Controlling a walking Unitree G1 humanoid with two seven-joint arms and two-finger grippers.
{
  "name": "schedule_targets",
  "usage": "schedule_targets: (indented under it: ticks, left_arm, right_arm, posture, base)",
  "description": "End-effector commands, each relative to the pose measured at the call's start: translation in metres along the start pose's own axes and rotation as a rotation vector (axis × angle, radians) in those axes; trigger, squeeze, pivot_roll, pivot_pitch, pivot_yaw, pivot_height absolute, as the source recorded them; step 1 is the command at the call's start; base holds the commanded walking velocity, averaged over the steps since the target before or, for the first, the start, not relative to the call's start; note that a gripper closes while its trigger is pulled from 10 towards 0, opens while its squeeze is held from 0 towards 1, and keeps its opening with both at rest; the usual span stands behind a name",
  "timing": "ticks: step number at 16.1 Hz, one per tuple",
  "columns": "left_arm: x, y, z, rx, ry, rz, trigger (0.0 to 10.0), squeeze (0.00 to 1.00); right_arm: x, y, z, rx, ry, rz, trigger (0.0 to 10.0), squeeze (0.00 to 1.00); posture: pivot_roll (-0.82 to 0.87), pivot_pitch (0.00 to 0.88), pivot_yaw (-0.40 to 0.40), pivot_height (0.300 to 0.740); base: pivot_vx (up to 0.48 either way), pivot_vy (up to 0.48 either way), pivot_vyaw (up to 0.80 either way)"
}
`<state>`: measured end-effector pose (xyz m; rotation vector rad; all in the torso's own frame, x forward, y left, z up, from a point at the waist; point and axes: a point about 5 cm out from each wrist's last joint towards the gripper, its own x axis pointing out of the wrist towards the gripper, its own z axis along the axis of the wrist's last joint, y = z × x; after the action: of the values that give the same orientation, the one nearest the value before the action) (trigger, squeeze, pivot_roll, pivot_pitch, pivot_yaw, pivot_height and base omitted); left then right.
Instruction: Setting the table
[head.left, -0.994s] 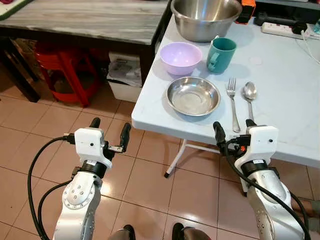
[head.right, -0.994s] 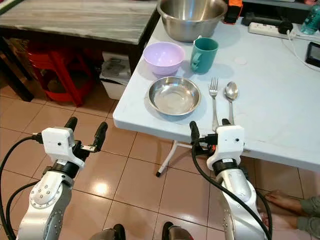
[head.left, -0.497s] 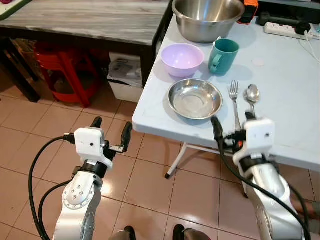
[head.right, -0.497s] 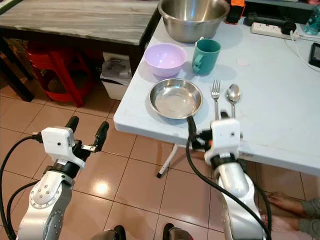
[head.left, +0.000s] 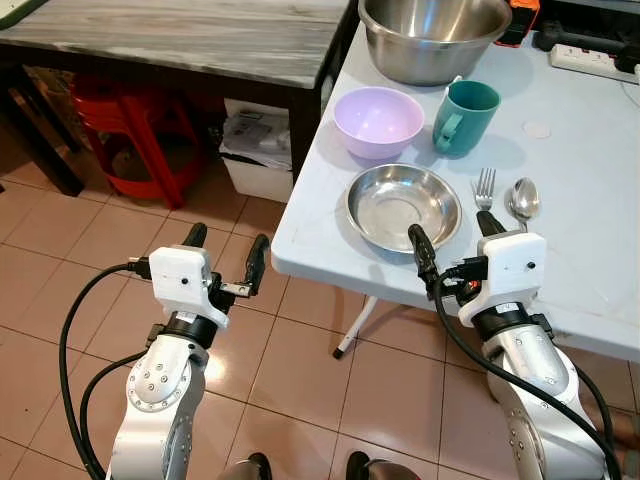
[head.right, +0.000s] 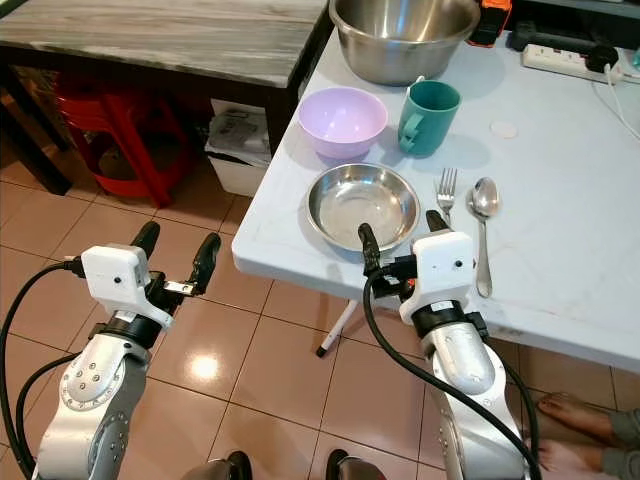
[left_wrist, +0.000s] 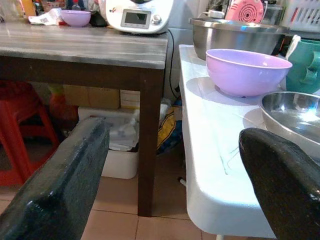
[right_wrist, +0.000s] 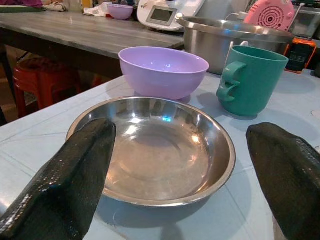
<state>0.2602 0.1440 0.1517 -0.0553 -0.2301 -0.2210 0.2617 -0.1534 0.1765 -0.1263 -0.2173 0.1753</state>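
Both pincers spread wide; right pincer hides fork handle beside steel plate.

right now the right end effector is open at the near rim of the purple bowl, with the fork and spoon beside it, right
Not quite: the open right end effector is at the near rim of the steel plate, not the purple bowl behind it. The right eye view shows this. The fork and spoon do lie beside it.

On the table, the plate sits before the bowl and mug; fork and spoon right.
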Motion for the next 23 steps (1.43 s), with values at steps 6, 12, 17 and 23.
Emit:
schedule_targets:
  ticks: [6,12,17,23]
  left_arm:
    - [-0.0027,-0.0016,-0.0037,-0.006,0.017,-0.012,10.0,0.00]
    - [-0.0030,-0.0023,-0.0052,-0.010,0.024,-0.026,10.0,0.00]
    - [-0.0030,-0.0038,-0.0069,-0.011,0.031,-0.040,10.0,0.00]
    - [-0.0049,-0.0036,-0.0091,-0.005,0.048,-0.050,10.0,0.00]
  right_arm:
    - [-0.0013,-0.0094,-0.0047,-0.004,0.021,-0.049,10.0,0.00]
    - [-0.0020,-0.0114,-0.0076,0.014,0.044,-0.060,10.0,0.00]
    - [-0.0033,-0.0139,-0.0086,0.025,0.051,-0.080,10.0,0.00]
    - [-0.0033,-0.0138,-0.0098,0.033,0.060,-0.088,10.0,0.00]
  posture:
    - [-0.14,0.210,-0.006,0.740]
    - [-0.14,0.210,-0.006,0.740]
    - [-0.15,0.214,-0.003,0.740]
    - [-0.14,0.216,-0.002,0.740]
  base:
    - [0.298,0.000,0.00]
    - [0.312,0.000,0.00]
    - [0.322,0.000,0.00]
    - [0.286,0.000,0.00]
